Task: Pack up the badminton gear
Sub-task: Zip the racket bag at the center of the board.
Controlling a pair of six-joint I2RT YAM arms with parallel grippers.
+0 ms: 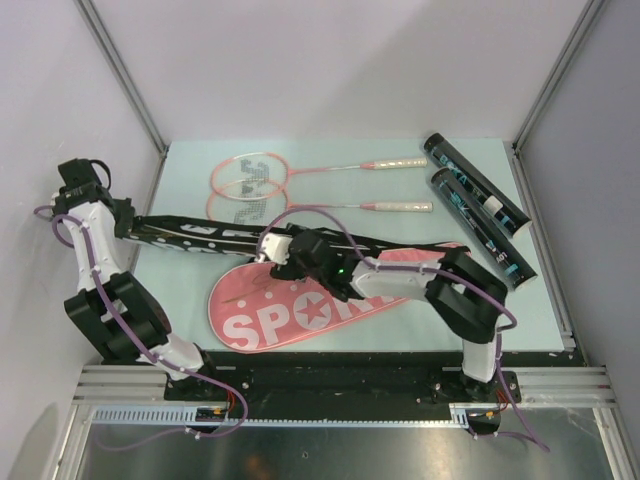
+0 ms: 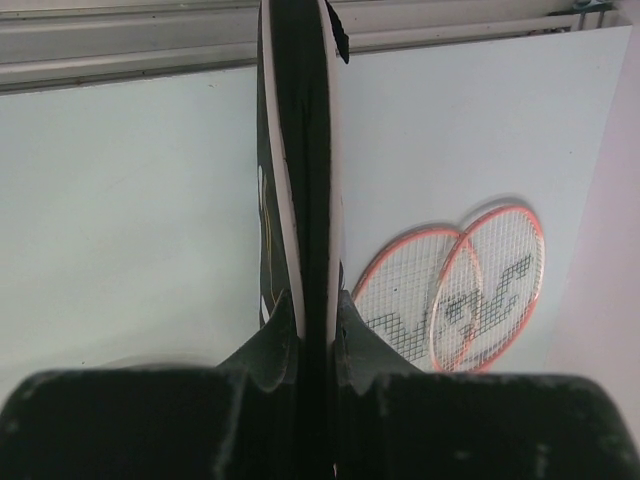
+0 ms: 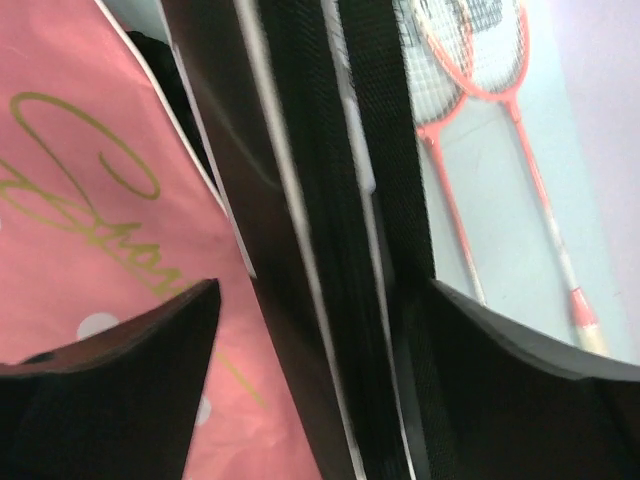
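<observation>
– Rackets first: where did they lie against the jaws?
– Well apart from both pairs. The two lay side by side at the far side of the table, heads overlapping at the left, pale handles pointing right. Nothing touched them.
– And the tubes?
– Two dark ones lay slanted at the far right, beside each other, just past the racket handles. They were apart from both arms too.
– What did the left gripper have?
– It was clamped on the black flap of the pink racket bag. In its wrist camera the flap ran edge-on straight out from between the fingers, pinched tight. The racket heads lay on the table to the right of it.
– The right gripper?
– Its jaws stood wide apart. The same black flap passed through the gap between them. Whether either finger touched it, I couldn't tell. The pink face of the bag showed on one side of the flap, the rackets on the other.
– So the flap spanned the two?
– Yes. From above it stretched from the left gripper at the table's left edge to the right gripper near the middle. The pink bag lay flat at the near side of the table, white lettering up.
</observation>
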